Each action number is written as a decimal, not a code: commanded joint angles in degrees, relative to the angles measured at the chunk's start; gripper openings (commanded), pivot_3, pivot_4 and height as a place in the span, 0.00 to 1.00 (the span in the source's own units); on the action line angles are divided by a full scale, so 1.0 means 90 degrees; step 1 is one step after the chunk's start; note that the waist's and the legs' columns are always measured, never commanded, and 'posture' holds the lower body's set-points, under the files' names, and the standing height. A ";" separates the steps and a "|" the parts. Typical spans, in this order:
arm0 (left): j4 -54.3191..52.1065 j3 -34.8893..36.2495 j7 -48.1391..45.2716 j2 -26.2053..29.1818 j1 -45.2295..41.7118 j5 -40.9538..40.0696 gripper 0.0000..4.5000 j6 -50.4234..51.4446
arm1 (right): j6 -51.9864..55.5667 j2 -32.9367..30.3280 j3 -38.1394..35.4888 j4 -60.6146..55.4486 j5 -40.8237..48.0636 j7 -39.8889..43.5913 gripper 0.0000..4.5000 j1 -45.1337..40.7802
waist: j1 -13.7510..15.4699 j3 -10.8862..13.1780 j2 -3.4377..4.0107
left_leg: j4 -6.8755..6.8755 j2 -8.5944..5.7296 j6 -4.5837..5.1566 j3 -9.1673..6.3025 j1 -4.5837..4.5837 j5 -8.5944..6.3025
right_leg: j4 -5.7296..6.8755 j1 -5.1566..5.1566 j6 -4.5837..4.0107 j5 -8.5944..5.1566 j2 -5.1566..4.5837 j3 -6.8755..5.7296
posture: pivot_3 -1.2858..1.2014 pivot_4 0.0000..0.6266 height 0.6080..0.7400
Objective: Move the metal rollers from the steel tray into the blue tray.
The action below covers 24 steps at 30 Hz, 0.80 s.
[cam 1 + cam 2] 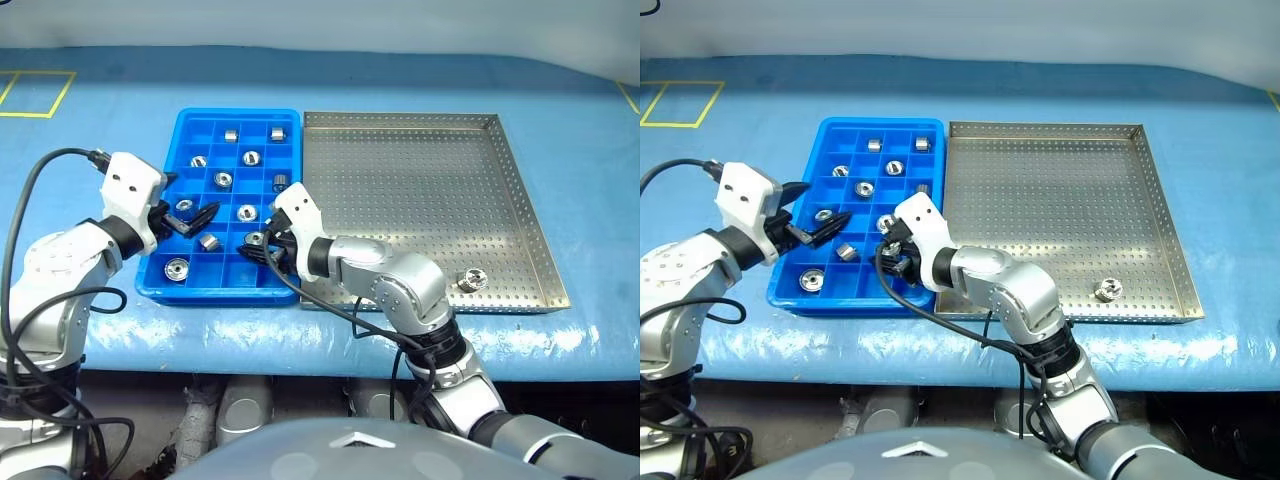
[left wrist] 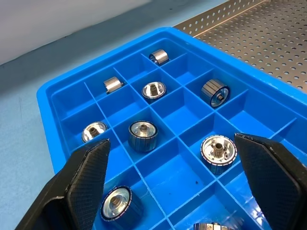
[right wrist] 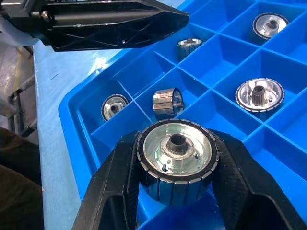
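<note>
Right gripper (image 3: 175,191): you grip one metal roller (image 3: 175,160) above the blue tray (image 1: 190,125).
Left gripper (image 2: 172,177): released, empty.
Remaining: last roller (image 1: 471,281) waits in steel tray (image 1: 520,180), far right of your hand.

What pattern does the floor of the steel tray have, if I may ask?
A regular grid of small punched holes across the steel tray, clearest in the left eye view.

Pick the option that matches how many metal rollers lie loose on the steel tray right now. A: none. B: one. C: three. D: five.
B: a single metal roller sits near the steel tray's near right corner; the rest of its perforated floor is bare, the other rollers being in the blue tray or in the right gripper.
</note>
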 commanded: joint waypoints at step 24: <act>0.0196 0.0544 0.0339 0.0230 -0.0031 0.0301 1.00 -0.0098 | -0.0185 0.0245 0.0215 0.0061 0.0089 0.0186 0.65 -0.0103 | 0.0017 0.0000 -0.0001 | -0.0001 0.0000 0.0000 0.0000 0.0000 0.0000 | 0.0000 -0.0001 0.0000 -0.0001 -0.0001 -0.0001 | 0.56 0.24 1.00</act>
